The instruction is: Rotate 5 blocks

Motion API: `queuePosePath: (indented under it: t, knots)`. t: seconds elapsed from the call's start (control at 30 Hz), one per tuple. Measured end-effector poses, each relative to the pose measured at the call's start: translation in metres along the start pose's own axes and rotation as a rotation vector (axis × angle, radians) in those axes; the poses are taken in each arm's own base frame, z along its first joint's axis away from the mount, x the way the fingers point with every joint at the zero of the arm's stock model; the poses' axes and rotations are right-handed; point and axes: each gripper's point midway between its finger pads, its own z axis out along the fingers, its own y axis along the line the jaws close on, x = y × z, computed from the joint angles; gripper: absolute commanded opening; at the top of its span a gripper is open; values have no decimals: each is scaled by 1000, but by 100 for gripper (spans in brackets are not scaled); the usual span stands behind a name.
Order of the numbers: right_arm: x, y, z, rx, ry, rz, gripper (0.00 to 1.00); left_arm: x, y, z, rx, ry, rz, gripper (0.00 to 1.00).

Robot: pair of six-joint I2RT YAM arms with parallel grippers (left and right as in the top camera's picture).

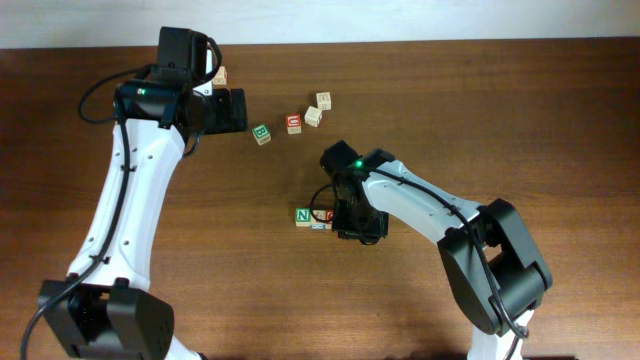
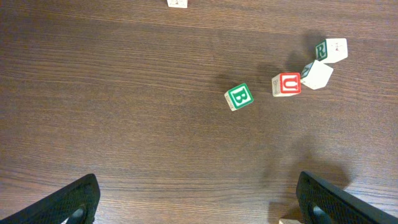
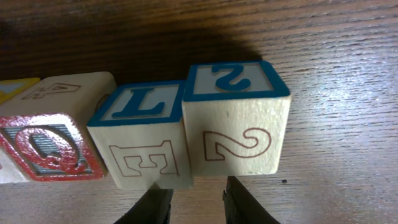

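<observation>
Your right gripper (image 3: 199,202) narrowly parted and holding nothing, its tips just short of the blue "2" block (image 3: 236,124) and blue "T" block (image 3: 146,140), which touch side by side, red "Q" block (image 3: 46,146) next along, green "N" block (image 1: 303,215) at the row's far end, your left gripper (image 2: 199,199) spread wide over the table (image 2: 112,93), green "B" cube (image 2: 239,96) well apart

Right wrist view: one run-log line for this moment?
left gripper: open, empty | right gripper: narrow gap, empty, facing blocks | Q block, T block, 2 block: in a row
</observation>
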Motion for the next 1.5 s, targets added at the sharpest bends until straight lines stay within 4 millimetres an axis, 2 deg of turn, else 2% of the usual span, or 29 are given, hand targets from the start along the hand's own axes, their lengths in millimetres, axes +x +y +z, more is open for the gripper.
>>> queuePosePath:
  t: [0.8, 1.03, 1.17, 1.27, 1.37, 1.5]
  knots:
    - [-4, 5, 0, -23, -14, -18, 29, 0, 0, 0, 0, 0, 0, 99]
    - [7, 3, -2, -18, 37, -38, 28, 0, 0, 0, 0, 0, 0, 99]
    - [6, 13, -6, -34, 18, -60, 27, 0, 0, 0, 0, 0, 0, 99]
    - [11, 24, -6, -46, 8, -100, 20, 0, 0, 0, 0, 0, 0, 99]
    - [8, 30, -11, -56, -4, -125, 20, 0, 0, 0, 0, 0, 0, 99]
    - [-14, 56, -40, -122, -95, -174, 21, 0, 0, 0, 0, 0, 0, 99]
